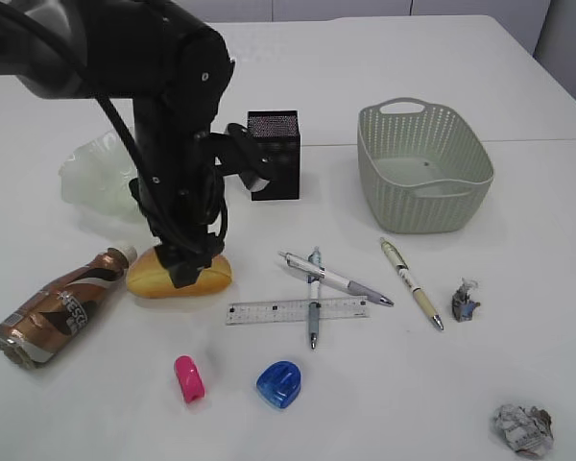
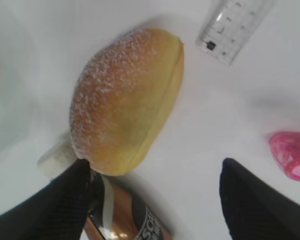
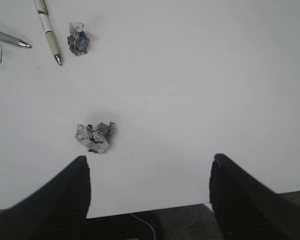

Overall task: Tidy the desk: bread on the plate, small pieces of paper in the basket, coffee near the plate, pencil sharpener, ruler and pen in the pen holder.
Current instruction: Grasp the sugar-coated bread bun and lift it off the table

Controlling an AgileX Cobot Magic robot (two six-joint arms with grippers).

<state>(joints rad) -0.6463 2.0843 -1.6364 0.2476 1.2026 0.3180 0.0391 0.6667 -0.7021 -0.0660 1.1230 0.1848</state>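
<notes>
A sugar-dusted bread roll [image 1: 178, 274] lies on the table beside the toppled coffee bottle [image 1: 62, 305]. My left gripper [image 1: 187, 261] hangs right over the roll. In the left wrist view the gripper [image 2: 155, 165] is open. The bread [image 2: 125, 100] sits just beyond its fingertips and the coffee [image 2: 125, 215] lies under them. The pale plate [image 1: 101, 178] is at the back left. The ruler [image 1: 296, 310], three pens [image 1: 336, 279], a pink sharpener [image 1: 188, 377] and a blue one [image 1: 278, 384] lie mid-table. My right gripper [image 3: 147, 162] is open above a crumpled paper [image 3: 95, 137].
A black pen holder [image 1: 274, 154] stands behind the left arm. The grey-green basket [image 1: 422, 168] is at the back right. A second paper scrap [image 1: 466, 301] lies by the rightmost pen [image 1: 411, 283]. The table's near edge shows below my right gripper.
</notes>
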